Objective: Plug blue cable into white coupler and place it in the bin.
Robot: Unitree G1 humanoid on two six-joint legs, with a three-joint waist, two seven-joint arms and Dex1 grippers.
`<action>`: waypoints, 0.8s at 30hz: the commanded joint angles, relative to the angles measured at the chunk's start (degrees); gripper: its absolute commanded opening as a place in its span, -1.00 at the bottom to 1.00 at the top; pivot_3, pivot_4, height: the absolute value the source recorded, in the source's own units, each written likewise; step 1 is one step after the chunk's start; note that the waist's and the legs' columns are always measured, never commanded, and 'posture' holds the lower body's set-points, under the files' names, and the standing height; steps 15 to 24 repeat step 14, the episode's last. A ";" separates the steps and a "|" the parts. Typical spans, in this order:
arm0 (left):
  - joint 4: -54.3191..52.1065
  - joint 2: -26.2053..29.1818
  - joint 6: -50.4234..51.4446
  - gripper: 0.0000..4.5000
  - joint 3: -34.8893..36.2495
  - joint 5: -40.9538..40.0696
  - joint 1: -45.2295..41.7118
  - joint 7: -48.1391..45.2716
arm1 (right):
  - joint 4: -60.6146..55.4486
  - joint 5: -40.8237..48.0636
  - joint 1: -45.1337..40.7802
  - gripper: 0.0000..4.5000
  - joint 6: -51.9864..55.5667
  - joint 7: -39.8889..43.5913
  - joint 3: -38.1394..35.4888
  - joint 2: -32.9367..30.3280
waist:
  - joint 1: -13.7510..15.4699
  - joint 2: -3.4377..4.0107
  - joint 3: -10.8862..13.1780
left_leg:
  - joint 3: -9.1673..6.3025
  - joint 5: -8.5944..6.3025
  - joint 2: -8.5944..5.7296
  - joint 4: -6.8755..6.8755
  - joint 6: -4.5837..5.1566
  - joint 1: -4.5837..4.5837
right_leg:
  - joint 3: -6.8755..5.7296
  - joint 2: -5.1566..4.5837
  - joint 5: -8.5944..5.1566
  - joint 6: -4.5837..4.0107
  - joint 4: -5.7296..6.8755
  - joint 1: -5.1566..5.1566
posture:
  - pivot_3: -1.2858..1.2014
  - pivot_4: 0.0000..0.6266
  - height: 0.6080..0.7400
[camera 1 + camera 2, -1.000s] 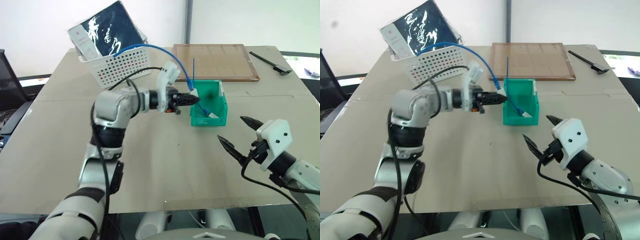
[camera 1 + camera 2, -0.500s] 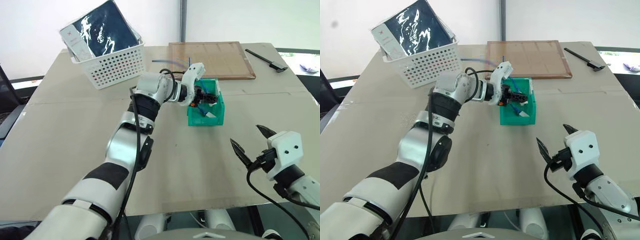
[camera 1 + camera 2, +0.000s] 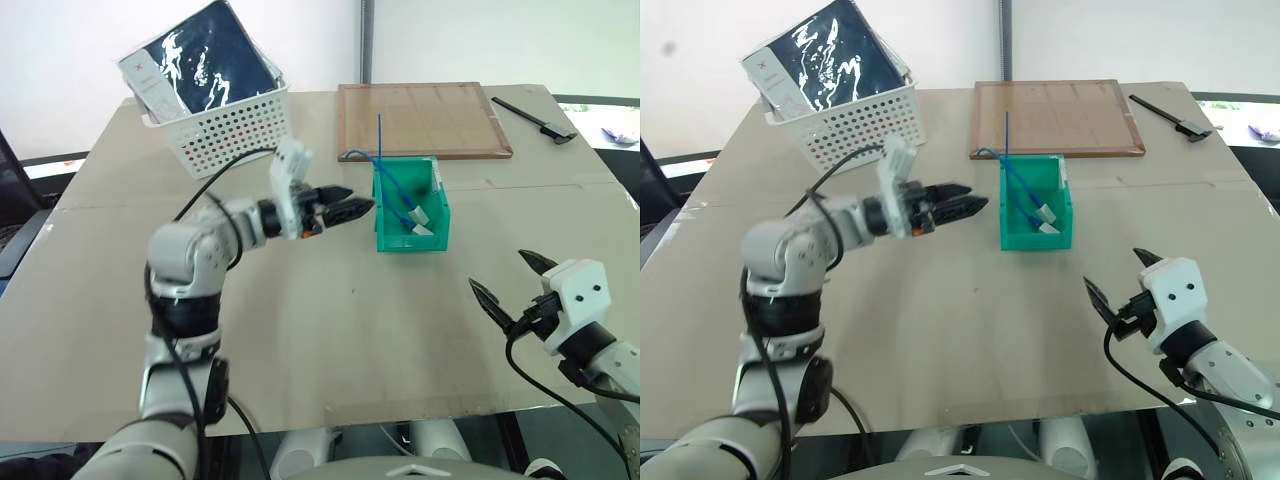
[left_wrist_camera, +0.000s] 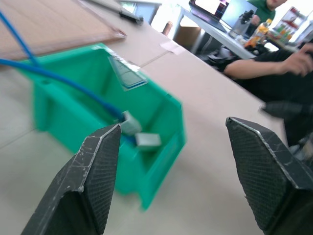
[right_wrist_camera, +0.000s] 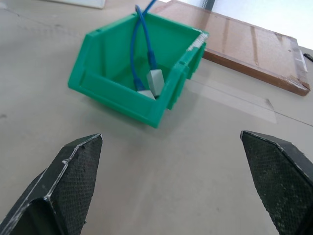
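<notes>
The thin bright-blue network cable (image 3: pixel 392 186) stands upright in the small green plastic bin (image 3: pixel 438 225), just beyond the empty, spread-fingered left hand (image 3: pixel 352 208), while the right hand (image 3: pixel 508 287), also spread, hangs well apart.

blue cable (image 3: pixel 392 187): looped into bin, end sticking up | white coupler (image 5: pixel 155 82): inside bin | bin (image 3: pixel 438 215): green, upright on table
</notes>
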 commanded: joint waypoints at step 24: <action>-16.02 8.28 -25.97 0.56 10.18 2.91 44.59 -3.17 | 11.06 4.34 0.87 1.00 -6.11 14.54 -5.72 -9.20 | 1.37 -0.04 0.00 | 0.05 -0.18 0.07 -0.01 0.34 0.04 | -0.06 -0.01 -0.11 -0.05 -0.04 0.08 | 0.03 -0.52 1.00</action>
